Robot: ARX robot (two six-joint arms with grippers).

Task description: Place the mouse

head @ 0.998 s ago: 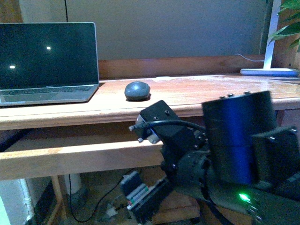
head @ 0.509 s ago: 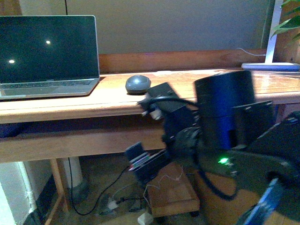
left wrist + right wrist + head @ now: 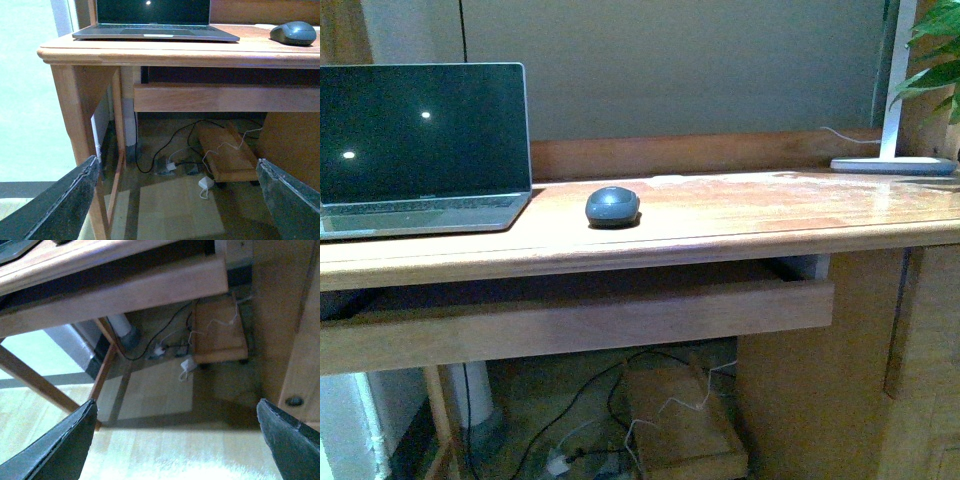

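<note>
The dark grey oval mouse (image 3: 612, 206) rests on the wooden desk (image 3: 740, 215), just right of the open laptop (image 3: 420, 140). It also shows in the left wrist view (image 3: 293, 33), on the desk top beside the laptop (image 3: 152, 20). Neither arm shows in the front view. My left gripper (image 3: 175, 200) is open and empty, low in front of the desk, facing the space under it. My right gripper (image 3: 175, 440) is open and empty, low down, over the light floor below the desk's drawer rail (image 3: 125, 290).
A white lamp base (image 3: 892, 163) and a green plant (image 3: 935, 50) stand at the desk's far right. Under the desk lie cables (image 3: 172, 150), a small wooden box (image 3: 225, 155) and a white adapter (image 3: 205, 182). Desk legs (image 3: 80, 110) flank the opening.
The right arm, which filled the lower right of the front view, has dropped out of that view. The mouse stays in place on the desk.
</note>
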